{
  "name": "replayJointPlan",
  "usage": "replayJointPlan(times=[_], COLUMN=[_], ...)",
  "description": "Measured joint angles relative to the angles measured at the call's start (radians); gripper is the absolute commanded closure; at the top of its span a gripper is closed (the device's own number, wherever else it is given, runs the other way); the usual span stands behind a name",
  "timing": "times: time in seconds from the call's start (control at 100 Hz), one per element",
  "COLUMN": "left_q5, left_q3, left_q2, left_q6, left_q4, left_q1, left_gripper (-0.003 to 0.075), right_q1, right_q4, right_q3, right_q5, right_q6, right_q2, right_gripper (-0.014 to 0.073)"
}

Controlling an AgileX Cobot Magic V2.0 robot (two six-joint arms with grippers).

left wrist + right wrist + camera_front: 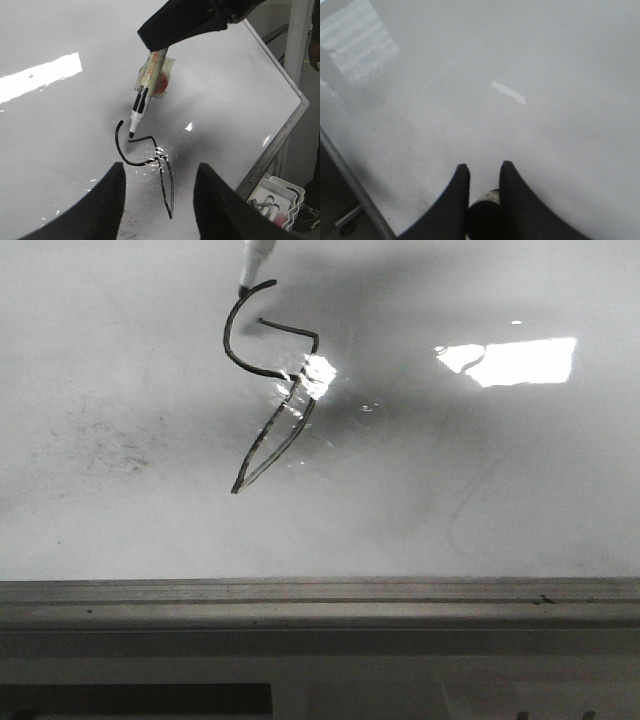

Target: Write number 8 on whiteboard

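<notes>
The number 8 is showing as a thin black marker line on the whiteboard, left of the middle and toward the upper edge in the front view. Its upper part is curving round as an open hook with a short stroke reaching back across the gap; below, it is narrowing into a long pointed loop slanting down to the left. The figure is not closing at the top. The whiteboard is lying glossy and white, carrying faint grey smudges, perhaps old scribbles, a bright rectangular glare and a grey metal ledge along its near edge.
</notes>
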Motion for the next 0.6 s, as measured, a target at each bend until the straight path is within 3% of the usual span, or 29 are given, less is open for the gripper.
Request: replayJointPlan(times=[0.21, 0.42, 0.6], left_q5=[-0.009, -0.098, -0.217], left_q3=[0.03, 0.034, 0.034], left_q2=[0.04, 0.202, 0.388], left_q6=[0.0, 0.0, 0.0], left_q4=[0.0, 0.008, 0.014], left_q1=[0.0, -0.002, -0.084], left_gripper=[0.0428, 0.0426, 0.0426], right_q1=[0.087, 0.146, 0.154], right_q4=[-0.002, -0.003, -0.003], right_q3=[0.002, 0.067, 0.095], right_q5=[0.079, 0.134, 0.133], right_q6=[-0.002, 0.001, 0.028], right_q2=[-0.044, -0.027, -0.021], right_gripper=[0.0654, 0.0654, 0.0654])
